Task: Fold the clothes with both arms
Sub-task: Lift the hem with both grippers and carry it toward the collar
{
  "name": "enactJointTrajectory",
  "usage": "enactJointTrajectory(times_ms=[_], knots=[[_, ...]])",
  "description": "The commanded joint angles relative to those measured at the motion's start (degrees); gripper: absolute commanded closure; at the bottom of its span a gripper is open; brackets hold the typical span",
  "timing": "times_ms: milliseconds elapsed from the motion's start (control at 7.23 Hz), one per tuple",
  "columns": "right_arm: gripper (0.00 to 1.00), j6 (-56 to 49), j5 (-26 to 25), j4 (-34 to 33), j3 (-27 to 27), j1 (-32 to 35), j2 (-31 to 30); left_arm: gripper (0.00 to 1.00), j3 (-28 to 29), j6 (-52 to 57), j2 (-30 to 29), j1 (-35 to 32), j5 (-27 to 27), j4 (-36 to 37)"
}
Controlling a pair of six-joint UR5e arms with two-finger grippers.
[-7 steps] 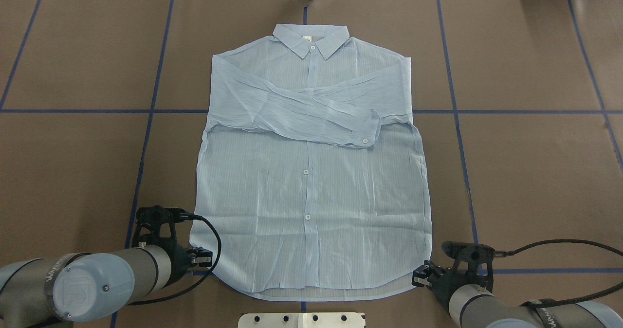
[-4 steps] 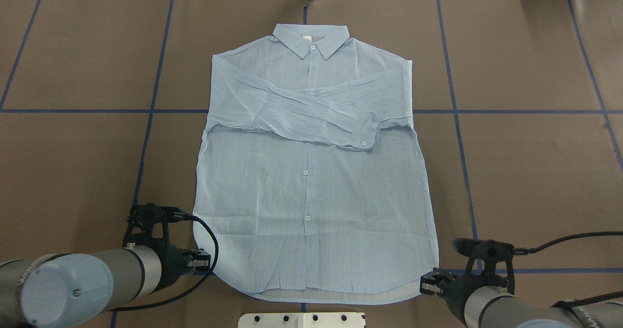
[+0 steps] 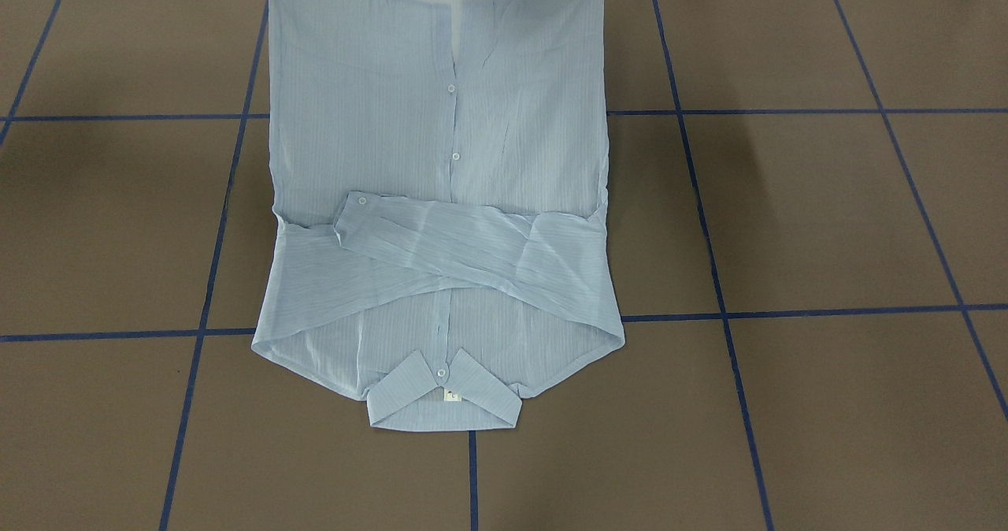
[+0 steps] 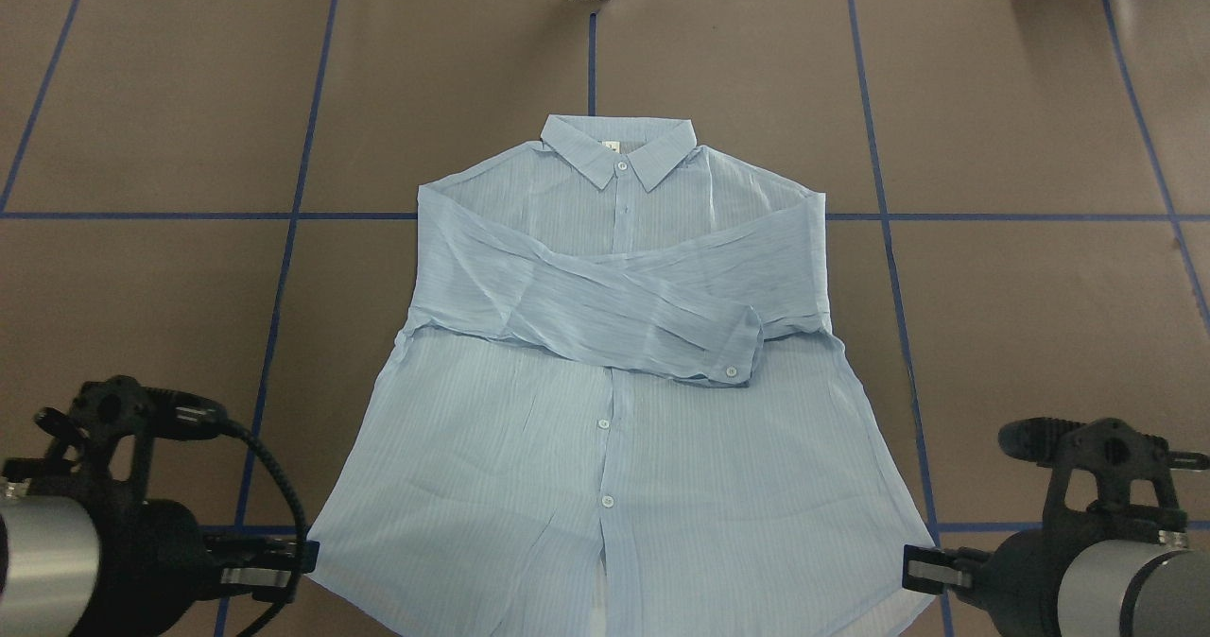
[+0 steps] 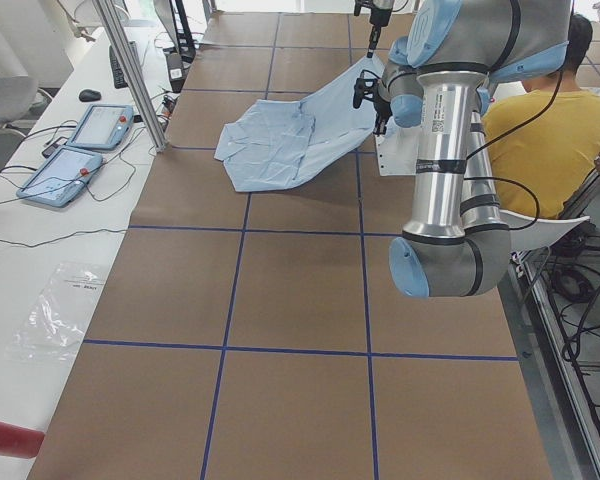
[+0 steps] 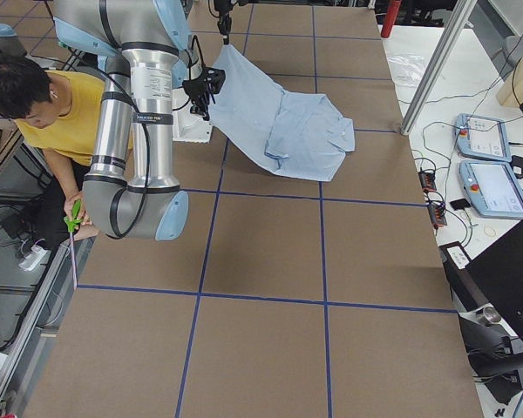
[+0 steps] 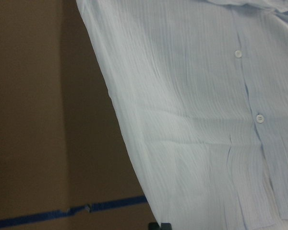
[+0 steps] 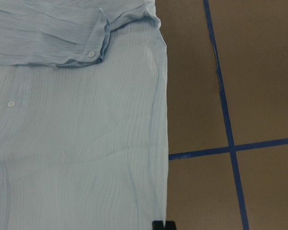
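Pale-blue striped shirt [image 4: 605,410] held up by its hem corners, both pincers clamped on it.
Left pincer [image 4: 284,561] pinches the hem corner on robot's left, right pincer [image 4: 922,569] the opp. corner. Hem is stretched taut btwn them and raised off the brown desk [image 4: 1040,287] per side views. Fabric slopes down to the collar [image 4: 619,150] end, which lies flat on desk, far from robot. Sleeves [image 4: 614,311] crossed over chest, one cuff on top. Hem's lowest edge cut off at btm of overhead view. Front view crops both pincers to black tips at top edge. Wrist cams show only a sliver of fingertip at btm edge; grip contact itself not visible there.
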Motion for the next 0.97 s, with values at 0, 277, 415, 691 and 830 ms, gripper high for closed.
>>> enactJointTrajectory(times_ms=[0,277,415,691,830], knots=[[1.00,-1.27,3.14,-2.18,0.01,6.84,3.16,1.00,3.06,6.86,-12.30,-7.16,-4.30,12.37],[1.00,-7.49,2.53,-2.27,-5.15,14.11,8.57,1.00,16.15,7.76,-18.76,-10.94,-0.55,10.94],[1.00,-7.87,2.35,-2.27,-10.49,18.42,13.48,1.00,21.08,7.68,-19.13,-12.70,1.83,7.18],[1.00,-12.42,2.09,-2.01,-18.16,26.77,20.02,1.00,25.85,8.98,-20.18,-18.84,2.21,3.46],[1.00,-14.27,1.74,-1.48,-23.24,30.12,22.65,1.00,28.40,10.13,-21.58,-21.13,2.21,2.67]])
